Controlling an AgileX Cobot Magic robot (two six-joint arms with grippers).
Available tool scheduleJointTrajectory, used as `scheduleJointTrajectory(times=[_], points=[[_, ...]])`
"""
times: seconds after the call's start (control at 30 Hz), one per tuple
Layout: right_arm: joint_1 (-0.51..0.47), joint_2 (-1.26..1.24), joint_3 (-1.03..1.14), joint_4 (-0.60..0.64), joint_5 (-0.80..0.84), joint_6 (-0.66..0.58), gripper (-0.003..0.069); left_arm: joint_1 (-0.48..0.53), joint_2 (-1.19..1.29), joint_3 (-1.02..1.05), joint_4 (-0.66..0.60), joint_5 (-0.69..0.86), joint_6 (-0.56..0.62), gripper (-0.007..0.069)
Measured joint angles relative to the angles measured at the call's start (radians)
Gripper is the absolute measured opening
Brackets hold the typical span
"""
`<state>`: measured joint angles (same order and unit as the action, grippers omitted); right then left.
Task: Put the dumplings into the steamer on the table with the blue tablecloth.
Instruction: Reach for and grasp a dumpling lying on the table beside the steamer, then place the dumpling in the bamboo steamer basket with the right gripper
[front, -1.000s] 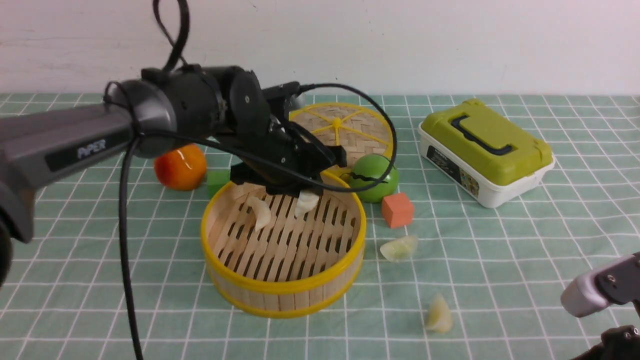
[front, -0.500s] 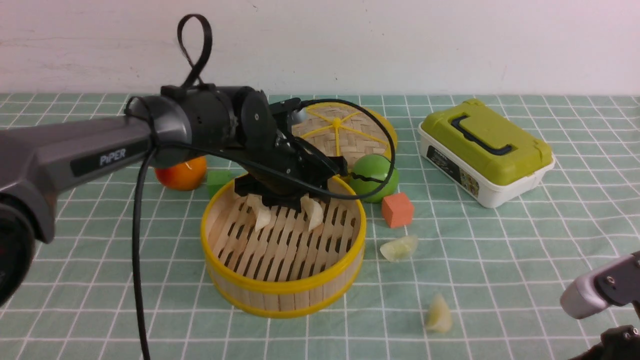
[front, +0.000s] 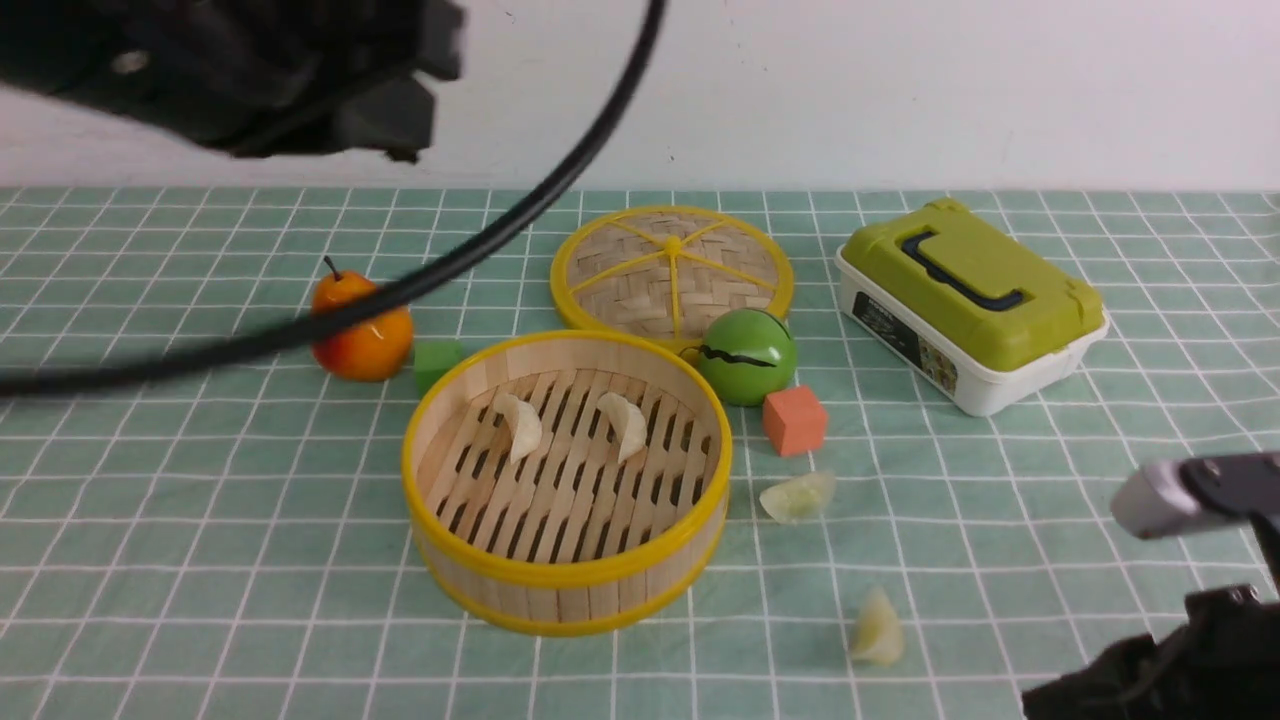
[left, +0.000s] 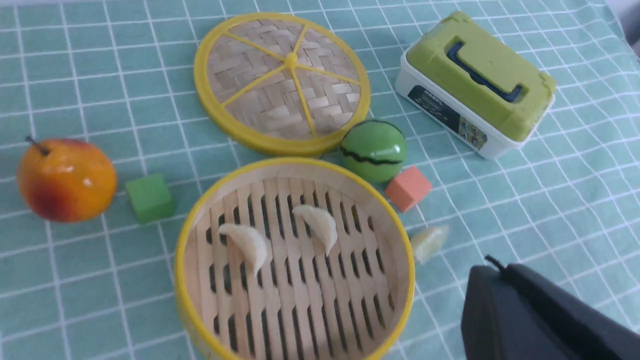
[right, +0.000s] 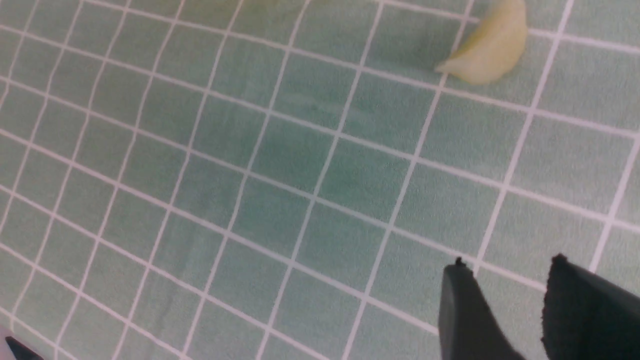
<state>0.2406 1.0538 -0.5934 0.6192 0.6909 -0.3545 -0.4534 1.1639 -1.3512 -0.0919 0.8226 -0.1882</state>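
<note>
Item 1, my left claw (left: 497, 300): shut, nothing in it, held high over the table, well clear of the steamer (front: 560, 578)
Item 2, my right claw (right: 507, 280): jaws a little apart, empty, low over the tablecloth (front: 200, 500)
Item 3, four pieces: first dumpling (front: 520, 427) and second dumpling (front: 627, 425) side by side, apart, on the steamer's slatted floor; third dumpling (front: 797, 497) on the cloth near the steamer's right wall; fourth dumpling (front: 877, 628) on the cloth, nearer my right claw
</note>
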Motion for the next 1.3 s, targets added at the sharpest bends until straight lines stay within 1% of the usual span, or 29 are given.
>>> scheduleJointTrajectory(times=[0.1,0.2,0.3,0.4,0.43,0.47,0.5,0.53,0.6,0.7,0.8,0.87,0.9,0.93,1.07,1.17,1.3], points=[[0.0,0.123,-0.094,-0.004,0.005,0.001,0.0276,0.0,-0.201,0.208,0.033,-0.028,0.001,-0.0014],[0.003,0.245,-0.165,-0.007,0.006,0.001,0.0279,0.0,-0.396,0.4,0.064,-0.084,0.001,-0.0014],[0.034,0.396,-0.239,-0.052,0.006,0.01,0.0293,0.0,-0.609,0.614,0.079,-0.136,0.001,-0.0014],[0.064,0.509,-0.319,-0.122,-0.004,0.065,0.0312,0.0,-0.782,0.75,0.099,-0.102,0.001,-0.0014],[0.067,0.516,-0.325,-0.129,-0.005,0.079,0.0315,0.0,-0.791,0.765,0.104,-0.091,0.001,-0.0014],[0.079,0.578,-0.378,-0.19,-0.014,0.136,0.0329,0.0,-0.857,0.811,0.127,-0.042,0.001,-0.0014],[0.081,0.585,-0.383,-0.197,-0.017,0.152,0.0332,0.0,-0.865,0.822,0.131,-0.035,0.001,-0.0014],[0.09,0.629,-0.426,-0.247,-0.022,0.207,0.0341,0.0,-0.926,0.861,0.166,0.016,-0.001,-0.0014],[0.108,0.694,-0.469,-0.313,-0.023,0.28,0.0352,0.0,-0.981,0.883,0.201,0.051,-0.026,-0.0014],[0.134,0.747,-0.503,-0.367,-0.013,0.332,0.0368,0.0,-1.015,0.887,0.238,0.054,-0.063,-0.0014],[0.189,0.796,-0.529,-0.43,-0.005,0.397,0.0393,0.0,-1.022,0.892,0.302,0.049,-0.126,-0.0014],[0.214,0.807,-0.532,-0.473,-0.004,0.441,0.0392,0.0,-1.02,0.902,0.331,0.033,-0.151,-0.0014],[0.22,0.809,-0.534,-0.484,-0.001,0.45,0.0387,0.0,-1.019,0.906,0.34,0.023,-0.159,-0.0014],[0.232,0.81,-0.536,-0.501,0.001,0.466,0.0364,0.0,-1.011,0.917,0.35,0.0,-0.167,-0.0014],[0.255,0.81,-0.539,-0.527,0.018,0.47,0.0252,0.0,-1.0,0.954,0.357,-0.083,-0.178,-0.0014],[0.259,0.807,-0.549,-0.547,0.05,0.471,0.0251,0.0,-1.0,0.983,0.359,-0.132,-0.178,-0.0014],[0.259,0.77,-0.597,-0.595,0.197,0.471,0.0248,0.0,-1.0,0.991,0.36,-0.15,-0.178,-0.0014]])
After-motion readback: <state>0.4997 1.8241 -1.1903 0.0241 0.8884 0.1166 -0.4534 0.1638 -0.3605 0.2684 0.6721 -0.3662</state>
